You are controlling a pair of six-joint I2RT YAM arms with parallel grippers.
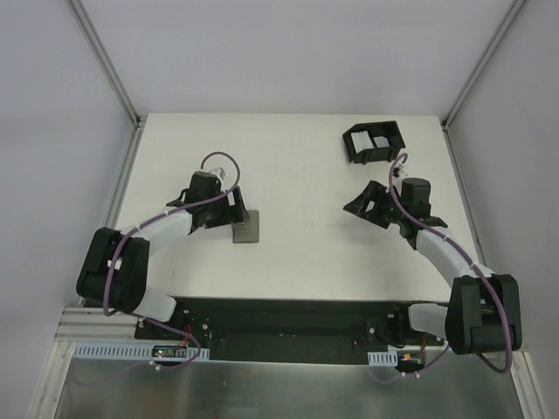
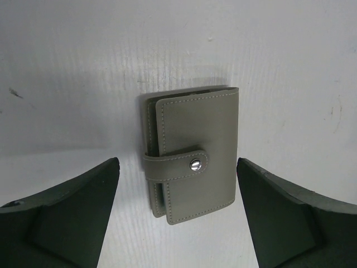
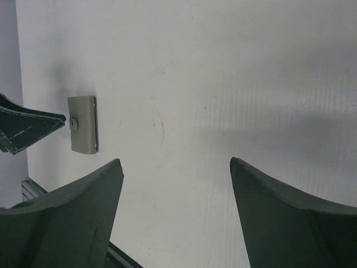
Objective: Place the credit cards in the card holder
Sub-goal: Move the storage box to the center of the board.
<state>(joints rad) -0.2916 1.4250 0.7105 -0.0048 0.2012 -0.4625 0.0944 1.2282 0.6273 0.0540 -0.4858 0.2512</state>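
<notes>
The card holder [image 1: 247, 229] is a small grey wallet lying flat on the white table, folded shut with its tab snapped [image 2: 194, 164]. In the left wrist view the card holder [image 2: 192, 153] lies just ahead of and between my left gripper's fingers. My left gripper [image 1: 234, 209] [image 2: 177, 163] is open and holds nothing. The credit cards [image 1: 380, 141] show only as whitish pieces inside the black tray at the back right. My right gripper [image 1: 362, 202] [image 3: 175, 162] hangs open over bare table, with the card holder [image 3: 83, 124] far off to its left.
The black tray with dividers [image 1: 354, 144] stands near the table's far right corner. Metal frame posts and white walls border the table. A left gripper finger [image 3: 28, 125] shows at the left edge of the right wrist view.
</notes>
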